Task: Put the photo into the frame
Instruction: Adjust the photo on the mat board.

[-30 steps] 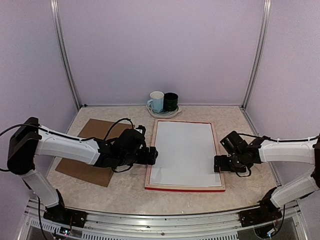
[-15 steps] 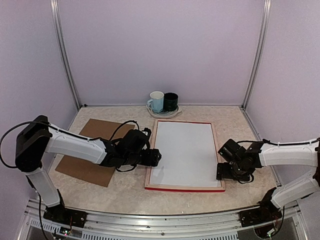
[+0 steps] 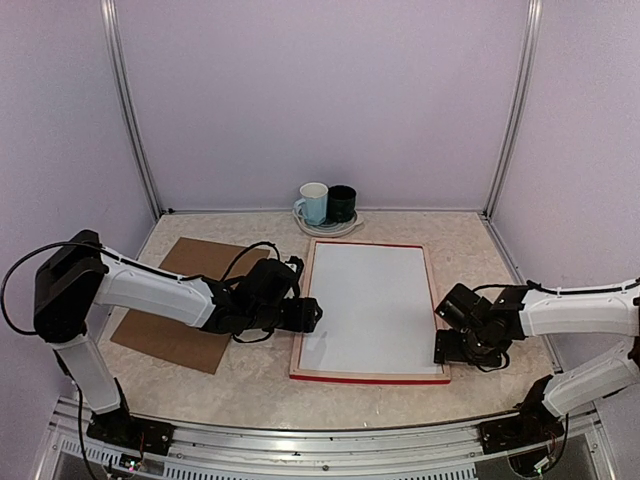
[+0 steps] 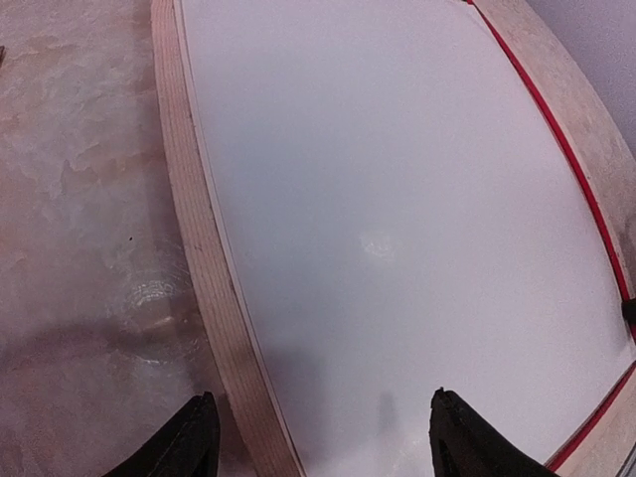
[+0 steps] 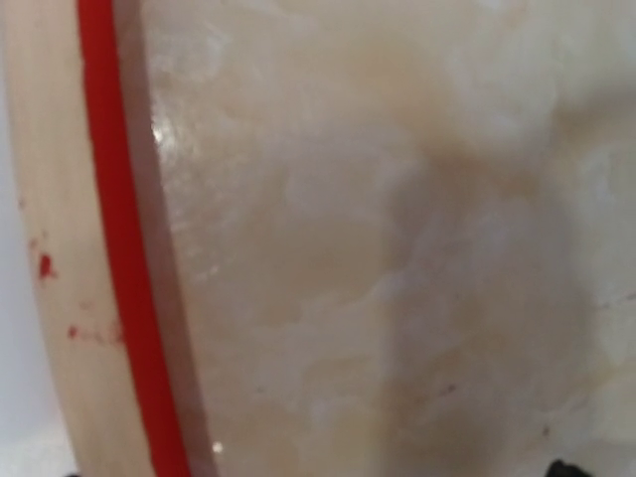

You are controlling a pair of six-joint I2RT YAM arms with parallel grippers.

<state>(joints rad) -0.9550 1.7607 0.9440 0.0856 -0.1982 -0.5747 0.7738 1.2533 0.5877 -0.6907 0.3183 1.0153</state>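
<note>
The frame [image 3: 369, 377] lies flat, back up, with pale wood rails and a red outer edge. A plain white sheet [image 3: 370, 295] fills it; I cannot tell whether this is the photo's back, and no printed side shows. My left gripper [image 3: 310, 315] is open at the frame's left rail. In the left wrist view the left gripper [image 4: 323, 445] straddles that wood rail [image 4: 204, 258], one finger over the table, the other over the white sheet [image 4: 397, 199]. My right gripper [image 3: 443, 347] is open, low beside the frame's right rail [image 5: 109, 199], holding nothing.
A brown backing board [image 3: 185, 300] lies on the table left of the frame, under the left arm. A light blue mug [image 3: 314, 203] and a dark mug [image 3: 342, 204] stand on a plate at the back. Purple walls and metal posts enclose the table.
The left gripper has shifted a little right onto the frame's left rail and its jaws have narrowed somewhat. The right gripper has slid along the right rail toward the near edge.
</note>
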